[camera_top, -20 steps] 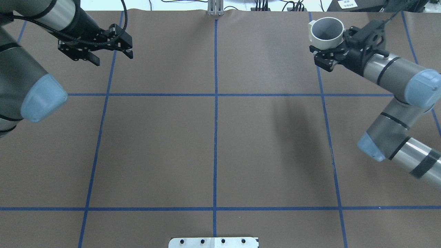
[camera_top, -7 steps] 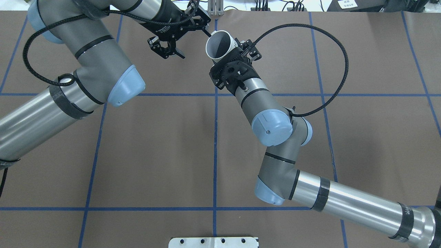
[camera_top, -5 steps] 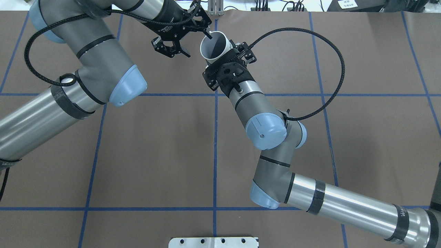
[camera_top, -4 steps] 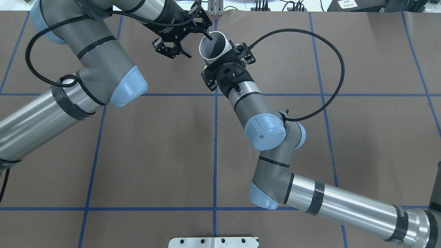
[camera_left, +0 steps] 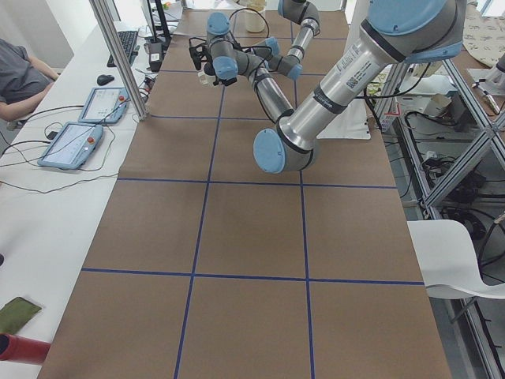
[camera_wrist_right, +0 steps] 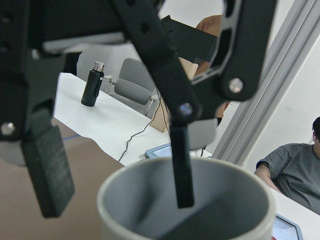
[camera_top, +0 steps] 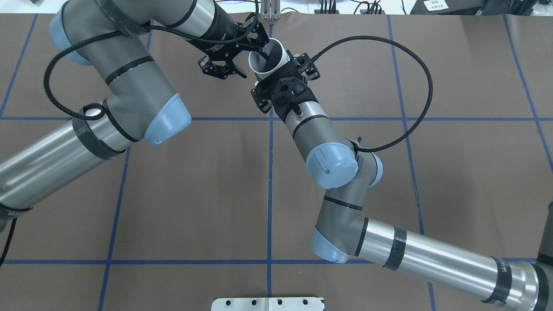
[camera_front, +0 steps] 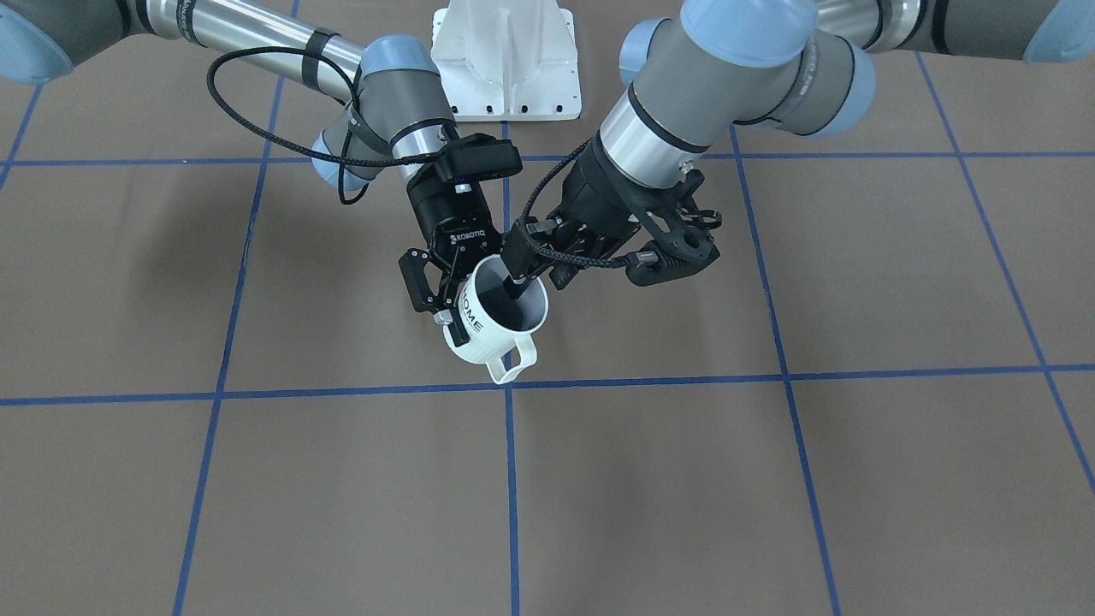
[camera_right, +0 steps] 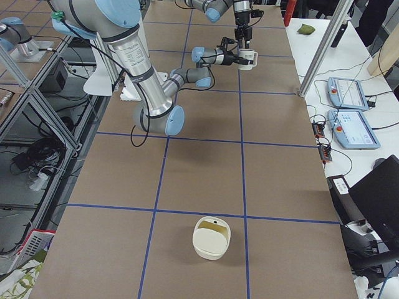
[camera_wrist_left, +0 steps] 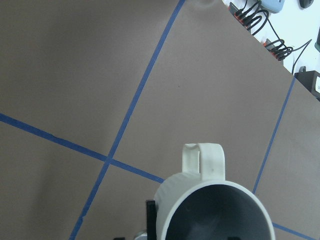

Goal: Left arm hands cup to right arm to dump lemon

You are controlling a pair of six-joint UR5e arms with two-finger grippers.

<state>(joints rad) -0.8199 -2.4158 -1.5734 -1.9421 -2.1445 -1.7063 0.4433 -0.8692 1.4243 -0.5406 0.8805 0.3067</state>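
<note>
Since a moment ago the left tool (camera_top: 255,66) has slid closer to the cup (camera_front: 494,332), at the top centre of the overhead frame, and one of its fingers (camera_wrist_right: 181,165) now reaches deeper into the cup's mouth. The right tool (camera_top: 280,74) has hardly shifted. The left tool stands spread wide, one finger inside the grey hollow and the other outside the rim, straddling the wall without pinching it. The right tool is clamped on the cup's smooth body and holds it clear of the bench (camera_front: 770,470), just left of centre in the front view. The cup's mouth is tipped upward and its handle points to the lower edge of that frame. A pale tub (camera_right: 212,237) sits low in the right side view, well apart from both arms.
</note>
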